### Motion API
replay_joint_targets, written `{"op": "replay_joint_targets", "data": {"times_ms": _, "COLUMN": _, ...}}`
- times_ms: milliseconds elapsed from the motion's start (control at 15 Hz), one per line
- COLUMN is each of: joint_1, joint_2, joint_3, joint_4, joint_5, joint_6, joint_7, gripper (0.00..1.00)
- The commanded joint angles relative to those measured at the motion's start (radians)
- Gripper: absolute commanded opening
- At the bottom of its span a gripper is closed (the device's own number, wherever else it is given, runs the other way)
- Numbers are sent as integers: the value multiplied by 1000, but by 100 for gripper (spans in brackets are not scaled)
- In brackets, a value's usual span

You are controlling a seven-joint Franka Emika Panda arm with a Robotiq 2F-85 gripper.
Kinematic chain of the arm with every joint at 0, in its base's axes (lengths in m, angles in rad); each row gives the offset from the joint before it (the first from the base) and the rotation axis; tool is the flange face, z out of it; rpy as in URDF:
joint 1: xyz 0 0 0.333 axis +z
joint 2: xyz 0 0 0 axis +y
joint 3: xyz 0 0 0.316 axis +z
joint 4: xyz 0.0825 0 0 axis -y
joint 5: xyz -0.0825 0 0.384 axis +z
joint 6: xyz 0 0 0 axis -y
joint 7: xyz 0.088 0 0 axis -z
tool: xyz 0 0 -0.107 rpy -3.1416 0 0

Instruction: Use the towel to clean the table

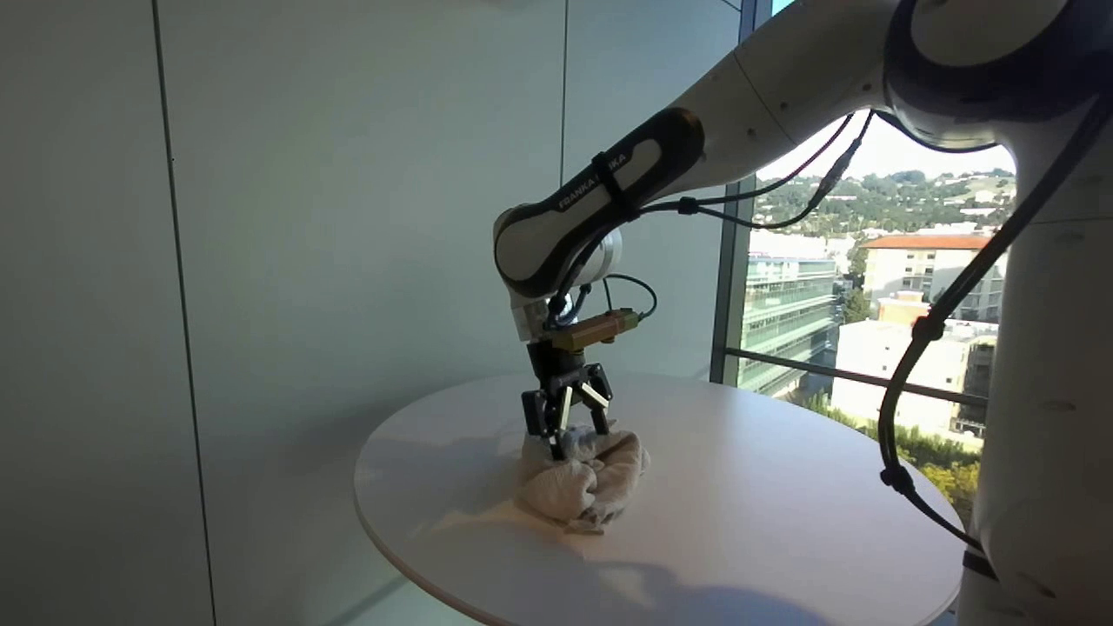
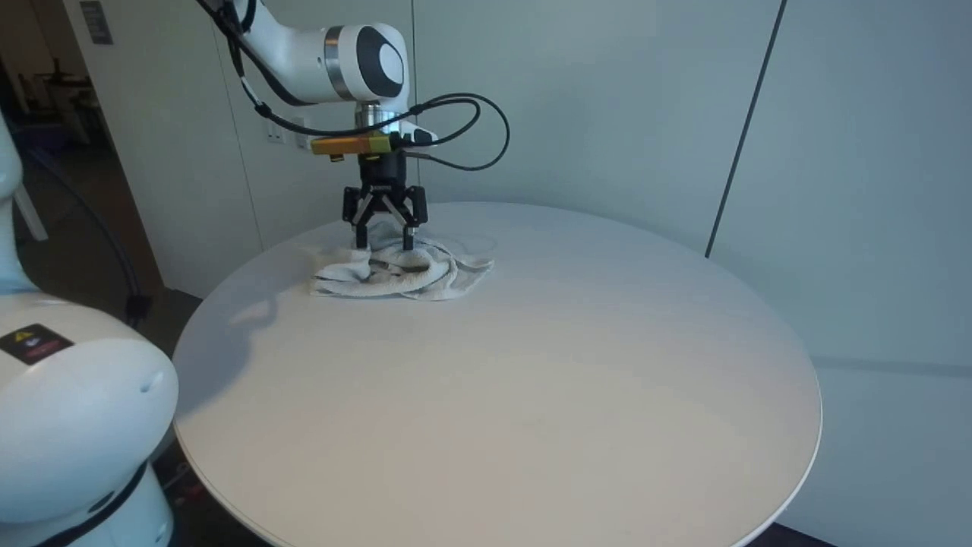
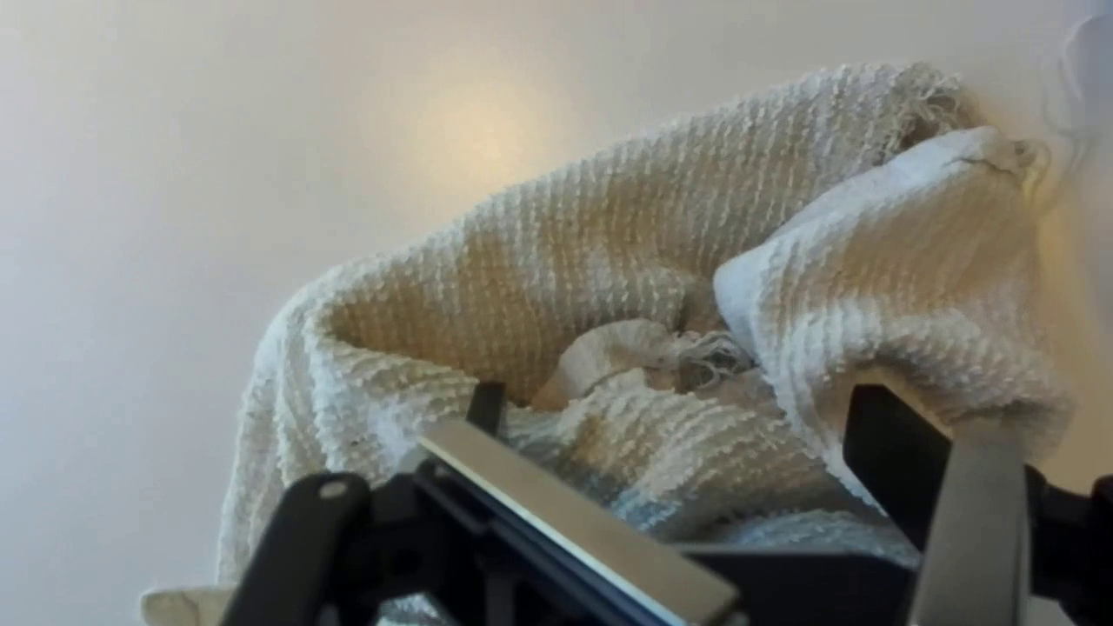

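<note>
A crumpled off-white ribbed towel (image 1: 591, 491) lies on the round white table (image 1: 748, 487). It also shows near the far edge of the table (image 2: 531, 403) in an exterior view, as a loose heap of folds (image 2: 448, 281). My gripper (image 1: 579, 442) points down over the towel, and it is the same in an exterior view (image 2: 385, 245). In the wrist view the gripper (image 3: 687, 426) is open, its fingers apart with towel folds (image 3: 609, 226) between them. The fingertips are down among the folds; they do not touch the table.
A faint outlined patch, perhaps liquid, is on the table (image 2: 478, 243) beside the towel; its edge shows in the wrist view (image 3: 1074, 96). A pale wall (image 1: 365, 217) stands close behind the table. A window (image 1: 869, 296) and the robot's base (image 2: 76, 425) are beside it.
</note>
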Motion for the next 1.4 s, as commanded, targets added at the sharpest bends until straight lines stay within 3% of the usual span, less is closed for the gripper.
{"op": "replay_joint_targets", "data": {"times_ms": 0, "joint_1": -22, "joint_2": 59, "joint_3": -27, "joint_4": 13, "joint_5": 69, "joint_6": 77, "joint_7": -4, "gripper": 100}}
{"op": "replay_joint_targets", "data": {"times_ms": 133, "joint_1": -31, "joint_2": 73, "joint_3": -34, "joint_4": 6, "joint_5": 124, "joint_6": 140, "joint_7": -15, "gripper": 100}}
{"op": "replay_joint_targets", "data": {"times_ms": 200, "joint_1": -32, "joint_2": 77, "joint_3": -34, "joint_4": 1, "joint_5": 144, "joint_6": 174, "joint_7": -19, "gripper": 75}}
{"op": "replay_joint_targets", "data": {"times_ms": 267, "joint_1": -33, "joint_2": 80, "joint_3": -34, "joint_4": 0, "joint_5": 160, "joint_6": 191, "joint_7": -20, "gripper": 74}}
{"op": "replay_joint_targets", "data": {"times_ms": 867, "joint_1": -31, "joint_2": 75, "joint_3": -31, "joint_4": -5, "joint_5": 236, "joint_6": 252, "joint_7": -31, "gripper": 6}}
{"op": "replay_joint_targets", "data": {"times_ms": 1333, "joint_1": 66, "joint_2": 101, "joint_3": 54, "joint_4": 137, "joint_5": 109, "joint_6": 168, "joint_7": -100, "gripper": 7}}
